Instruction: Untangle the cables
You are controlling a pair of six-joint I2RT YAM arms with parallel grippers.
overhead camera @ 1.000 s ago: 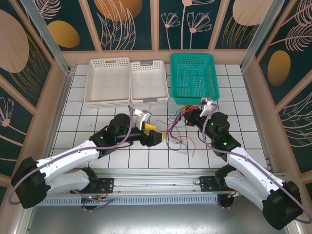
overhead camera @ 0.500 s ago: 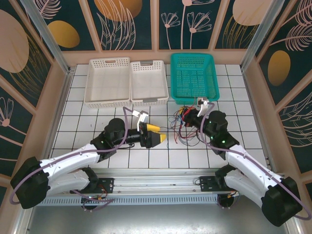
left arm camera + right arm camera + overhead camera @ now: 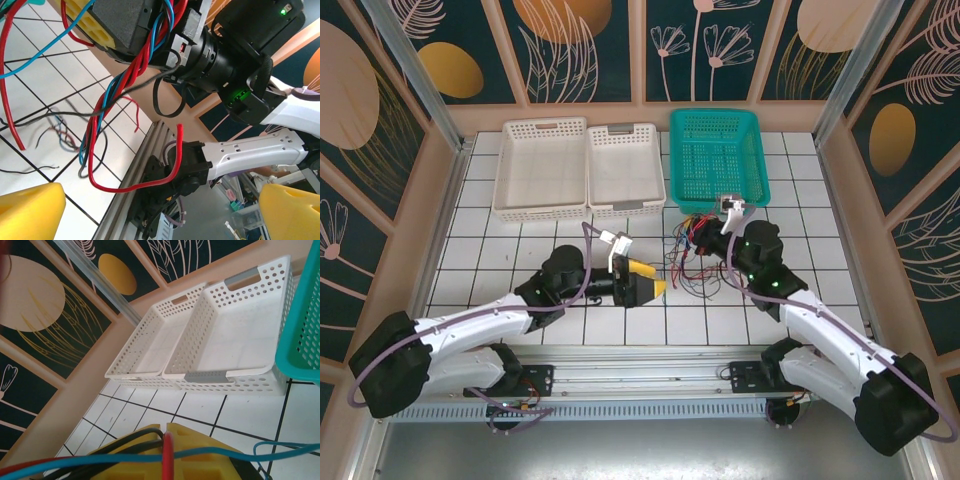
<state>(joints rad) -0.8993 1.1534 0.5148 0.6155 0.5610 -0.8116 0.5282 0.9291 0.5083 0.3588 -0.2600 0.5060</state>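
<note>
Left gripper (image 3: 649,279): jaws spread wide, with nothing between them. It sits over the middle of the table (image 3: 480,250), pointing at the tangle from just beside it. In the left wrist view its two yellow fingertips (image 3: 27,210) stand far apart at the bottom corners, clear of every wire.

Right gripper (image 3: 705,234): clamped tight on the cables (image 3: 686,262). In its own wrist view, red, black and blue strands pass between the closed yellow pads (image 3: 200,452).

Right gripper, seen from the left wrist: its black body and yellow pad (image 3: 90,22) sit at the top of the view. The wires come out from under it.

Cables: they hang from the right gripper above the table, right of its middle, just in front of the near rim of the teal basket (image 3: 761,160).

Cable bundle: red, blue and black strands (image 3: 122,80) twist together into a rope that slants down from the right gripper. One red strand hangs in a wide loop and ends in a cut tip pointing up. Thin loose ends — black, red and blue — lie spread on the white tiles below. I cannot tell how many wires there are.

Baskets: all three stand in a row along the far edge of the table. Two white ones (image 3: 503,170) (image 3: 627,205) sit side by side towards the far left, and the teal one is at their right.
</note>
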